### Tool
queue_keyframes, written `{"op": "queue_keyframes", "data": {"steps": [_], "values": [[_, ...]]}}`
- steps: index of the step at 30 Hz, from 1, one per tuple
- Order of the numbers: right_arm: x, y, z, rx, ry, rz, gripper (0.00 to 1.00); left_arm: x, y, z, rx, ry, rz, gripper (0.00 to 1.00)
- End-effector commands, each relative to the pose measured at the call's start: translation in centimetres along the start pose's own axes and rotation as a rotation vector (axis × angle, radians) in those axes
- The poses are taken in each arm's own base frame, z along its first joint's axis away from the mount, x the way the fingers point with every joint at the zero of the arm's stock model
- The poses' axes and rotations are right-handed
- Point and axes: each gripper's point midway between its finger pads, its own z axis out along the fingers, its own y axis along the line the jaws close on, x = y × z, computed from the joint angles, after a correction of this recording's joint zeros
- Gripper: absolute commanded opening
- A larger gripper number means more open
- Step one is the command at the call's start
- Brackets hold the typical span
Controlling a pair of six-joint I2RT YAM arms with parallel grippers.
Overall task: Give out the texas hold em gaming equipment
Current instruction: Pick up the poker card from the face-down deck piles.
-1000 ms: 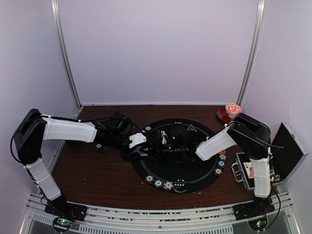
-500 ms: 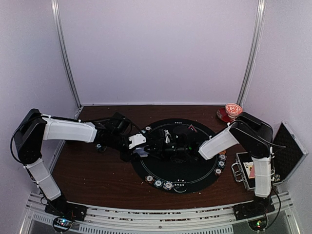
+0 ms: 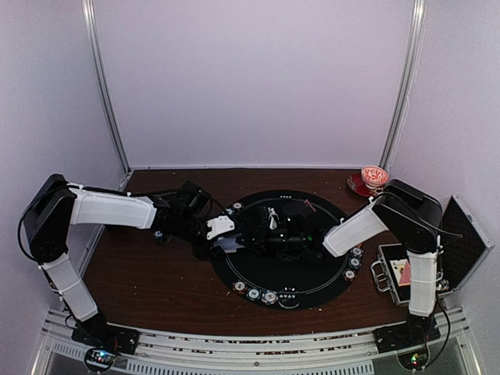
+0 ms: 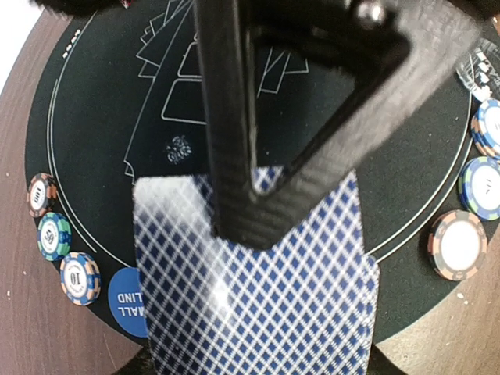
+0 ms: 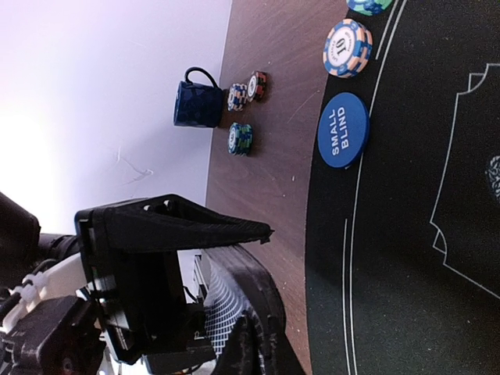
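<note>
Cards front and centre: the left claw [image 3: 228,239] sits over the left side of the round black mat [image 3: 312,269], pinching the playing cards [image 4: 258,312] with their blue diamond backs showing. Reaching across from the mat's right side, the right claw [image 3: 251,234] is closed tight right at the top edge of those cards, one black finger [image 4: 234,156] lying across them; whether a card is nipped in there, can't tell. Striped poker chips [image 4: 55,236] line the mat's near rim, with more along its right rim, and the blue disc [image 5: 342,130] sits at the left rim beside the chips at the back left. Off the mat's far right on the counter [image 3: 148,281] stand the cup and saucer [image 3: 371,178] and the open metal case [image 3: 461,242].
</note>
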Motion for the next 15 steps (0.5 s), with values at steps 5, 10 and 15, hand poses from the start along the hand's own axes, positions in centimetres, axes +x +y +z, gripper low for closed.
{"op": "queue_keyframes", "data": {"steps": [5, 10, 15], "values": [[-0.6, 3.0, -1.5, -0.093, -0.026, -0.016, 0.00, -1.0, 1.1, 0.2, -0.043, -0.028, 0.003, 0.60], [-0.8, 3.2, -1.9, -0.085, -0.037, -0.018, 0.00, -0.9, 1.3, 0.1, -0.056, -0.022, 0.002, 0.60], [-1.8, 3.8, -3.8, -0.086, -0.085, -0.030, 0.00, -0.7, 1.4, 0.1, -0.070, -0.016, 0.003, 0.60]]}}
